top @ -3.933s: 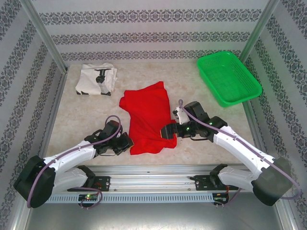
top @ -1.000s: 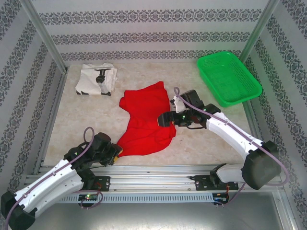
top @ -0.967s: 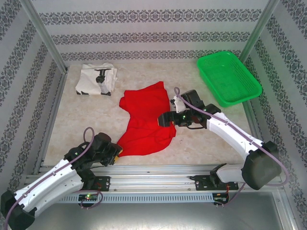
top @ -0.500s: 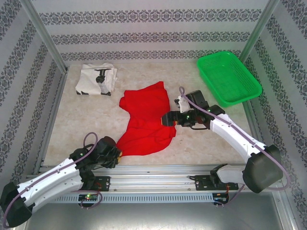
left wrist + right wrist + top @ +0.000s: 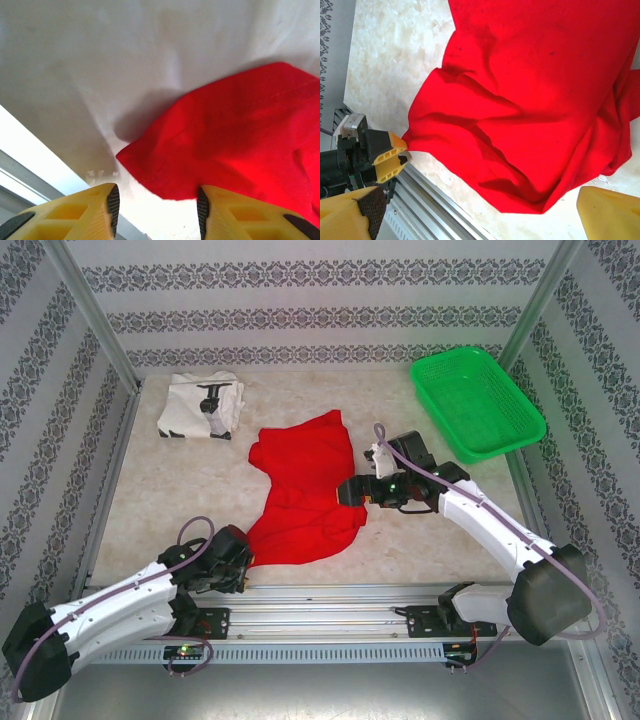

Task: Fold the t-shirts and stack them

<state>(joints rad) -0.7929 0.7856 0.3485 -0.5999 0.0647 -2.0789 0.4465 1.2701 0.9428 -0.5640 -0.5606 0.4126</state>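
the white shirt (image 5: 188, 412) bears a graphic (image 5: 210, 400) too small to read; wrist views crop the red shirt (image 5: 530, 100).

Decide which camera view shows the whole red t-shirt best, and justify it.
Top external: the red t-shirt shows almost its whole crumpled outline on the table. The right wrist view gives its near part and creases close up, cropped; the left wrist view gives its near corner.

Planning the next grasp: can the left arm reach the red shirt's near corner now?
Probably yes: the left gripper sits open right at a corner of the red shirt, nothing but bare table between.
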